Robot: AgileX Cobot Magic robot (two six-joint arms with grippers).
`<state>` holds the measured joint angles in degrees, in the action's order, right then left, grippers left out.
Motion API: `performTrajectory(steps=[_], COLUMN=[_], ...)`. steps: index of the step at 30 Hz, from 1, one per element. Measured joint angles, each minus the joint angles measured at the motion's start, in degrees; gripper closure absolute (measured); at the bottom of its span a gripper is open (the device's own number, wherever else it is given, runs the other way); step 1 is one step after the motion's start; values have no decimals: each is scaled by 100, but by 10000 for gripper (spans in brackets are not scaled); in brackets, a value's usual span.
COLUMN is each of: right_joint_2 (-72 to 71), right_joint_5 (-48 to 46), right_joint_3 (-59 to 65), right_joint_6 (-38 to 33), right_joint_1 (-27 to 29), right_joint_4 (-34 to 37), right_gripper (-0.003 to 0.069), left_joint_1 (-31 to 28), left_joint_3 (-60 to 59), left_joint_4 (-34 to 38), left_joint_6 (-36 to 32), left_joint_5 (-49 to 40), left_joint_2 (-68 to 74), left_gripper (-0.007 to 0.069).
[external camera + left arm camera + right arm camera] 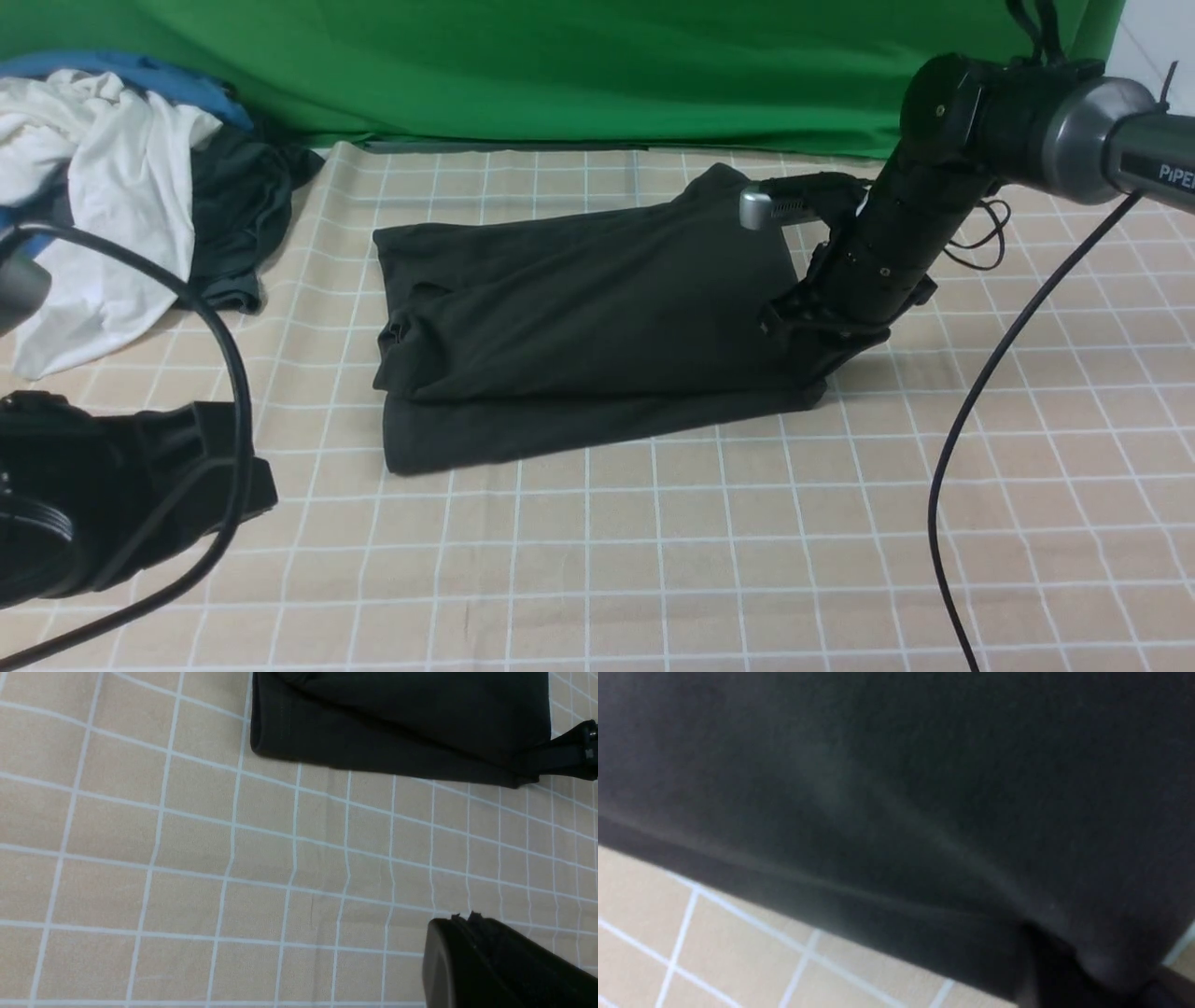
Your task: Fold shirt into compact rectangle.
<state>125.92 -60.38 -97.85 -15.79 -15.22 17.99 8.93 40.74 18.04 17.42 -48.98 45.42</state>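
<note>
Left gripper sits bottom left, fingers pressed together; right gripper fingers pinch the shirt mid-frame.

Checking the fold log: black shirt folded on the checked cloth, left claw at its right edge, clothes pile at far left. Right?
Not quite: it is the right claw at the right edge of the shirt, as the front view shows. The left claw sits near the front, off the shirt. The shirt lies folded on the checked cloth, clothes pile at far left.
</note>
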Motion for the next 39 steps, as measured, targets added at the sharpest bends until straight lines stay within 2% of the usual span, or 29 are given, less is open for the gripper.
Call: performTrajectory(steps=[6, 13, 16, 17, 18, 20, 22, 25, 30, 34, 35, 36, 37, 39], right_joint_2=[-210, -714, -762, -762, -803, -911, -1145, -1694, -2520, -3024, -3251, -3271, -3403, -3501], right_joint_5=[-724, -830, -862, -871, -876, -876, -876, -868, -889, -915, -920, -920, -889, -852], right_joint_3=[131, 798, 850, 850, 857, 863, 869, 914, 1090, 1268, 1417, 1432, 1548, 1663], right_joint_6=[44, 300, 528, 540, 580, 637, 655, 667, 555, 423, 356, 355, 335, 282], right_joint_1=[0, -6, -6, -6, -6, -6, -6, -6, -6, -6, -6, -6, -6, -6], right_joint_4=[-9, -195, -353, -353, -379, -401, -417, -422, -422, -422, -424, -424, -437, -437], right_gripper=[583, 575, 484, 473, 394, 298, 232, 221, 270, 288, 289, 289, 289, 289], left_joint_1=[0, 0, 0, 0, 0, 0, 0, 0, 0, 0, 0, 0, 0, 0], left_joint_3=[0, 0, 73, 89, 238, 511, 908, 1640, 2662, 3393, 3729, 3797, 4054, 4297], left_joint_4=[0, 0, -6, -6, -24, -28, -28, -72, -71, -115, -144, -157, -211, -290], left_joint_6=[0, 40, 436, 479, 559, 609, 586, 457, 63, -167, -251, -266, -339, -438], left_joint_5=[-28, 49, 97, 85, -1, -62, -64, -54, -50, -50, -48, -48, -43, -43], left_joint_2=[0, -2, 130, 176, 361, 787, 1331, 2277, 3652, 4734, 5215, 5266, 5643, 6008], left_gripper=[612, 612, 612, 612, 612, 612, 612, 612, 606, 533, 472, 464, 400, 327])
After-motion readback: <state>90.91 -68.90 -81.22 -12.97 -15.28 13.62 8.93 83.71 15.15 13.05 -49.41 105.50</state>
